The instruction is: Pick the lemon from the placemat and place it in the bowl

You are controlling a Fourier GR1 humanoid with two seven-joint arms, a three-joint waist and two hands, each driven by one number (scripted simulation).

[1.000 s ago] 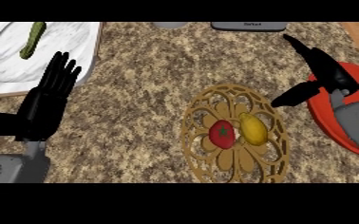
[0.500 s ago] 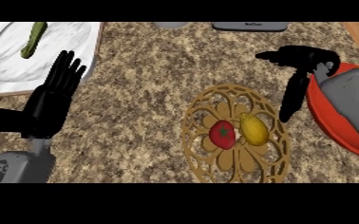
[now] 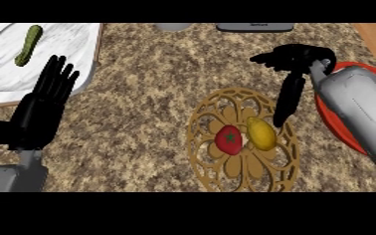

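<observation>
Head view, steep look down on a speckled stone worktop (image 3: 147, 79).

Far left: white cloth or board (image 3: 66, 55) at the upper left corner, a green elongated vegetable (image 3: 28, 52) lying on it, long axis near vertical in the view, tilted slightly to the right at the top.

Left hand (image 3: 40, 114) shows at the left edge below that cloth, fingers straight and spread, pointing up the view, holding nothing. Resting.

Centre: round wooden openwork placemat (image 3: 242, 172), petal pattern cut through it. Two items sit on it side by side, just beside each other or touching; cannot tell which. Red tomato (image 3: 228, 139) on the left. Lemon (image 3: 260, 133) on the right, yellow, oval, long axis running roughly up and down the view with the upper end leaning a little left, lower end toward the right.

Right hand (image 3: 294, 62) comes in from the right, above and to the right of the lemon. One finger (image 3: 288, 102) hangs straight down the view, its tip just beside the lemon's upper right end; contact not clear. Other fingers extend leftward, apart, closed on nothing.

Far right: red bowl (image 3: 327, 117), mostly hidden behind the grey forearm (image 3: 352, 94).

Top edge: two grey objects, partly cut off, not identifiable.
</observation>
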